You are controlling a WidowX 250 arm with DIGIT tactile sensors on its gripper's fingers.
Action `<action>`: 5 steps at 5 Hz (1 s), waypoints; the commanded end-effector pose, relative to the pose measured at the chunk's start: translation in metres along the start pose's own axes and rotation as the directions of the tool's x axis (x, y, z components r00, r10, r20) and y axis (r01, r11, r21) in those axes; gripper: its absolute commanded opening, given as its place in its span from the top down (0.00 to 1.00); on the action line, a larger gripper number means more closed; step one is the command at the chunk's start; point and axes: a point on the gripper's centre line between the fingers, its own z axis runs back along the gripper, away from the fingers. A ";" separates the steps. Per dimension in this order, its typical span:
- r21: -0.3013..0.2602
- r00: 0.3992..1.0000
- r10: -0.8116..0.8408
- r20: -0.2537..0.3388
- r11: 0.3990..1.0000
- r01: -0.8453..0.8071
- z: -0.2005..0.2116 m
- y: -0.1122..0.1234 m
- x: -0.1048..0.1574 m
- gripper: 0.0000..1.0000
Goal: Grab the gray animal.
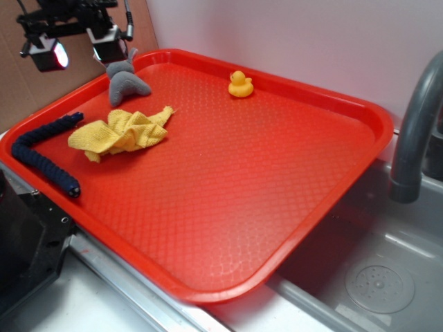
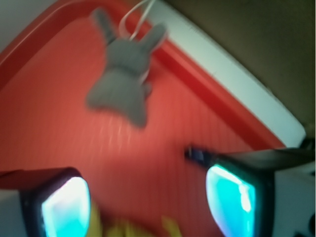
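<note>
Lying nearest the camera in the exterior view, the gray sink basin point(image 1: 387, 277) fills the lower right, with a dark faucet point(image 1: 415, 131) curving over it. A red tray point(image 1: 277, 207) rests across the sink edge and the table point(image 1: 62, 304), its textured floor mostly bare in front. Along the tray's left side lies a dark navy rope point(image 1: 41, 152), bent in a shallow curve, and just beside it sits a crumpled yellow cloth point(image 1: 124, 131). Farther back, near the tray's far rim, a small yellow duck point(image 1: 240, 84) stands alone, well apart from the cloth. In the far left corner of the tray rests the gray animal point(image 1: 127, 79), its long ears pointing toward the rim, just behind the cloth. Above that corner hangs the gripper point(image 1: 76, 48), its two fingers apart and holding nothing, clear of the toy. The wrist view, blurred, shows both fingers point(image 2: 64, 207) spread wide at the bottom with their pads glowing pale blue, the gray animal lying ahead of them on the tray floor with a pale string loop point(image 2: 138, 17) at its ears, touching neither finger.
</note>
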 end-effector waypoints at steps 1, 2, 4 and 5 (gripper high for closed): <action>-0.013 0.994 0.029 0.110 1.000 -0.028 -0.027 -0.012 0.070 0.00; 0.016 0.995 0.066 0.071 0.998 -0.068 -0.054 -0.023 0.067 0.00; 0.089 0.998 -0.036 -0.049 0.995 0.040 -0.044 -0.013 0.029 1.00; 0.062 0.980 -0.188 -0.063 0.980 0.191 0.000 -0.025 0.009 1.00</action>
